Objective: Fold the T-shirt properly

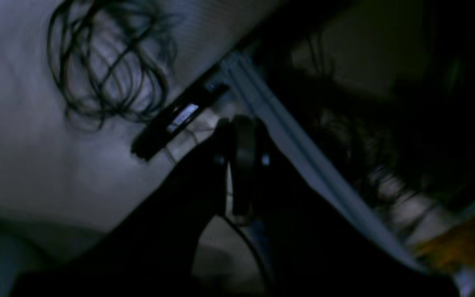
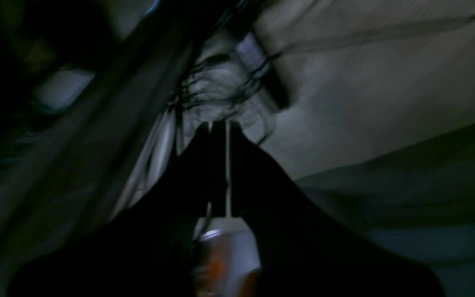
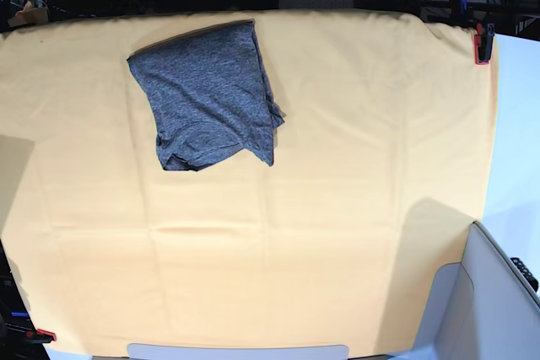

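The T-shirt (image 3: 207,94), heathered dark grey, lies folded into a compact, roughly rectangular bundle on the far left part of the table in the base view, its lower edge a little uneven. Neither arm shows in the base view. In the dim left wrist view my left gripper (image 1: 241,123) has its jaws pressed together with nothing between them, away from the shirt. My right gripper (image 2: 219,126) is likewise shut and empty in the dark right wrist view. Neither wrist view shows the shirt.
A yellow-orange cloth (image 3: 337,166) covers the table, held by red clamps (image 3: 482,44) at the far right and near left corners. A grey-white panel (image 3: 498,292) stands at the near right. Coiled black cables (image 1: 109,62) and a pale rail (image 1: 303,152) lie beyond the left gripper.
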`<act>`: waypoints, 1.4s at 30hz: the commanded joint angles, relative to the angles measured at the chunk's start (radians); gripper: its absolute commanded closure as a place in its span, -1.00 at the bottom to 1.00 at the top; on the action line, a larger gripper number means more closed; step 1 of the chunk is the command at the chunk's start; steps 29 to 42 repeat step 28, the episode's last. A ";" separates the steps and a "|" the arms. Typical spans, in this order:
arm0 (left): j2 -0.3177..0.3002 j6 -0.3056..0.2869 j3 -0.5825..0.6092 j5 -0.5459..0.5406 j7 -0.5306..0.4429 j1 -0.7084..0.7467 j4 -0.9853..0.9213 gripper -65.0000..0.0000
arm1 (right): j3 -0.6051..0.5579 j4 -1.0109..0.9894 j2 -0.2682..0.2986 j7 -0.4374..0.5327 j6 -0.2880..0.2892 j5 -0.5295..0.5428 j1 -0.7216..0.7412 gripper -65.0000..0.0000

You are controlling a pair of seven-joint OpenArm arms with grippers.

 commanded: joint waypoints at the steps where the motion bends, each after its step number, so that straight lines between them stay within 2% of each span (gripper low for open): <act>1: -0.032 0.003 0.086 0.000 -0.046 0.002 -0.007 0.96 | -0.031 -0.012 -0.011 0.054 -0.023 -0.025 0.015 0.95; 3: -0.041 0.003 0.229 0.000 -0.118 -0.024 -0.033 0.96 | -0.106 -0.024 -0.022 0.151 -0.083 -0.085 0.023 0.95; 5: -0.041 0.003 0.345 0.000 -0.162 -0.069 -0.107 0.96 | -0.188 -0.024 -0.027 0.200 -0.153 -0.159 0.023 0.95; 8: -0.028 0.003 0.509 0.000 -0.173 -0.135 -0.202 0.96 | -0.263 -0.024 -0.028 0.243 -0.234 -0.206 0.021 0.95; 11: -0.006 0.023 0.649 0.000 -0.176 -0.166 -0.234 0.96 | -0.284 -0.024 -0.027 0.246 -0.270 -0.214 0.020 0.95; 14: 0.009 0.153 0.772 0.000 -0.189 -0.181 -0.234 0.96 | -0.284 -0.024 -0.025 0.246 -0.297 -0.214 0.016 0.95; 18: 0.012 0.347 0.901 0.000 -0.294 -0.187 -0.237 0.96 | -0.284 -0.026 -0.022 0.251 -0.331 -0.214 0.015 0.95; 19: 0.011 0.377 0.918 0.000 -0.302 -0.187 -0.244 0.96 | -0.284 -0.026 -0.022 0.251 -0.337 -0.214 0.015 0.95; 21: 0.011 0.399 0.928 0.000 -0.310 -0.187 -0.265 0.96 | -0.284 -0.026 -0.022 0.251 -0.340 -0.214 0.015 0.95; 42: 0.011 0.397 0.925 -0.001 -0.313 -0.187 -0.259 0.96 | -0.281 -0.024 -0.030 0.254 -0.340 -0.206 0.020 0.95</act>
